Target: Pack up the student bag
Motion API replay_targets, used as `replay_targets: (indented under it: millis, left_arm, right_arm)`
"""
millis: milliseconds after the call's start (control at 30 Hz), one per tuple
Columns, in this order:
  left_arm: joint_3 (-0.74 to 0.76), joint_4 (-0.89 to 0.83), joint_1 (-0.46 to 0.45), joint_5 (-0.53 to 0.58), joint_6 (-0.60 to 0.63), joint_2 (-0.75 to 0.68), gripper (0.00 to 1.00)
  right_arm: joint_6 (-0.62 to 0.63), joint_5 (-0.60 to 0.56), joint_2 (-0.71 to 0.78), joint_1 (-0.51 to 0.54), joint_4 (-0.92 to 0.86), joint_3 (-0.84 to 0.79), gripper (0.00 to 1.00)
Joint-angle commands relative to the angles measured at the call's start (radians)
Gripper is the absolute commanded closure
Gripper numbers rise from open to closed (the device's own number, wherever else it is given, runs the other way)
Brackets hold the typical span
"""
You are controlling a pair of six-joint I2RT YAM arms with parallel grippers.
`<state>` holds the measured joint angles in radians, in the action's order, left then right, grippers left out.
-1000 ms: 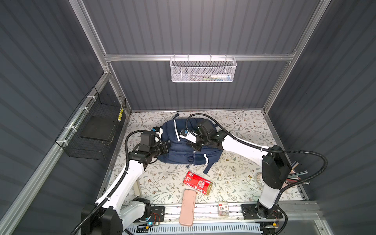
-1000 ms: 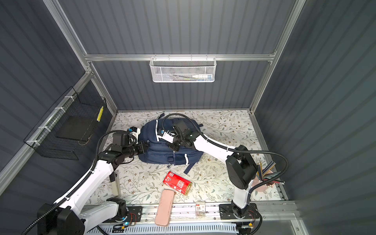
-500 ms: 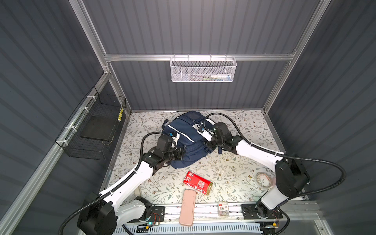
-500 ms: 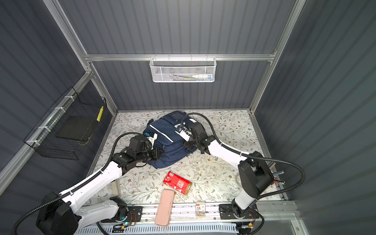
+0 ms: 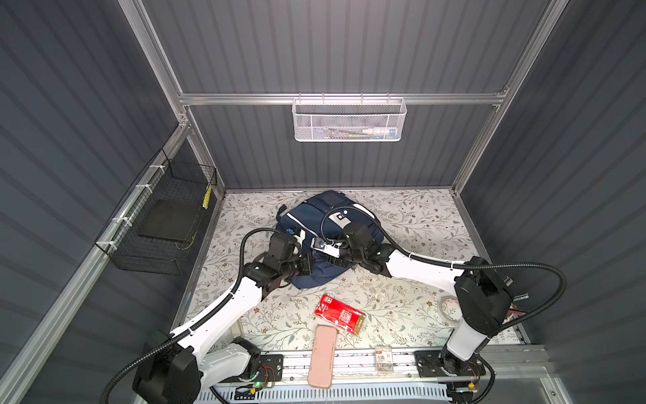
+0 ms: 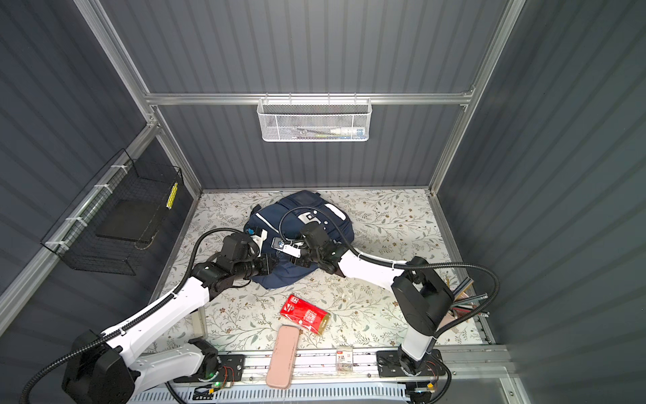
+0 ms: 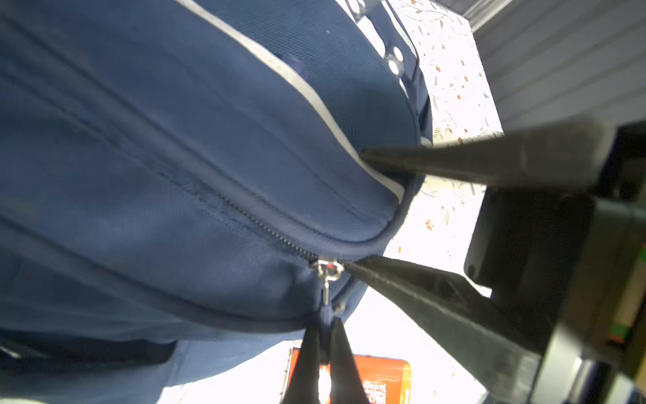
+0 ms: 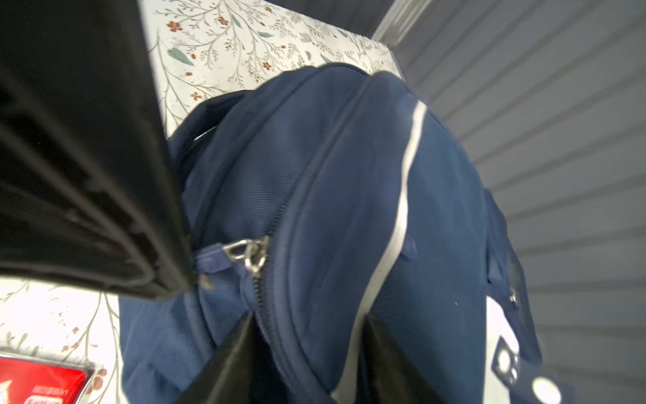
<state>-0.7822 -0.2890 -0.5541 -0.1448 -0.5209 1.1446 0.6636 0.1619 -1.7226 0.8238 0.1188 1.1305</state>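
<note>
We find the student bag [image 5: 327, 206] lying on the floral tabletop [image 5: 412, 224], toward the rear wall. Left gripper [image 7: 325, 335]: jaws clamped together on the navy zip pull tab [image 8: 209, 260]. Right gripper [image 8: 307, 316]: jaws apart, straddling the bag's fabric ridge beside the zip slider [image 8: 251, 253].

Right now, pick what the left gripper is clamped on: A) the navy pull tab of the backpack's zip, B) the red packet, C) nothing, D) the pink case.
A: in the left wrist view the left gripper is shut on the zip pull tab of the student bag.
</note>
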Motion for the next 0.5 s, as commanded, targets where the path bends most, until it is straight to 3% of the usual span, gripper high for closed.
replay_targets:
  millis: [0, 33, 133, 300, 467]
  left_arm:
    - [-0.019, -0.041, -0.001, 0.046, -0.006, -0.020, 1.00]
    - [-0.027, -0.053, 0.004, 0.067, 0.003, -0.014, 1.00]
    - [-0.063, -0.097, 0.059, 0.123, 0.035, -0.008, 1.00]
    - [-0.106, -0.083, 0.298, -0.006, 0.053, 0.018, 1.00]
    - [-0.170, -0.111, 0.372, 0.068, 0.105, 0.068, 1.00]
  right_arm:
    - [0.012, 0.022, 0.005, 0.003, 0.016, -0.007, 0.90]
    - [0.021, 0.021, 0.015, 0.003, 0.018, -0.024, 0.96]
    - [0.074, 0.021, 0.046, -0.006, -0.003, -0.069, 1.00]
    - [0.120, 0.077, 0.089, -0.060, -0.098, -0.111, 1.00]
    - [0.131, 0.083, 0.138, -0.145, -0.087, -0.171, 1.00]
